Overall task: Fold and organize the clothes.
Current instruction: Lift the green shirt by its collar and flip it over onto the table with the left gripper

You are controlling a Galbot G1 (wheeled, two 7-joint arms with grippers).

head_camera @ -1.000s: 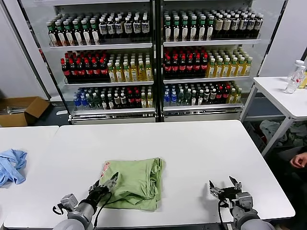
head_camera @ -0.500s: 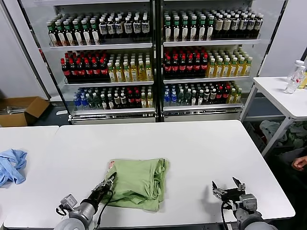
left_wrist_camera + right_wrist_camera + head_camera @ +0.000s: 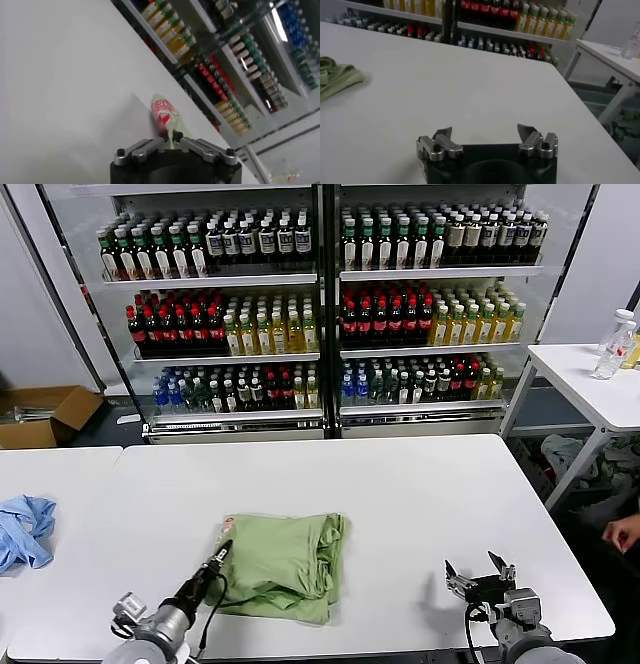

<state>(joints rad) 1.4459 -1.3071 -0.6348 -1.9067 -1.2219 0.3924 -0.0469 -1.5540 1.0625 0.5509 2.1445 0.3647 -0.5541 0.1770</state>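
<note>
The fingers (image 3: 172, 141) of the left gripper (image 3: 217, 557) are now pinching tight on the left edge of the shirt (image 3: 283, 565), where a second ago they were standing spread above it, and a sliver of green cloth with the pink-red print is poking up between them in the left wrist view. The gripper is sitting about where it was before, its arm reaching in from the desk's (image 3: 420, 494) front edge. The shirt is lying folded on the desk's near-middle, and its left edge is looking flatter and squarer than a second ago, the printed corner now just peeking out at its far-left tip. Over on the right, the right gripper (image 3: 481, 576) is hovering near the desk's front right with its fingers (image 3: 442, 134) spread wide, holding nothing, having drifted slightly right. A blue garment (image 3: 24, 529) is lying on the neighbouring desk, unchanged.
</note>
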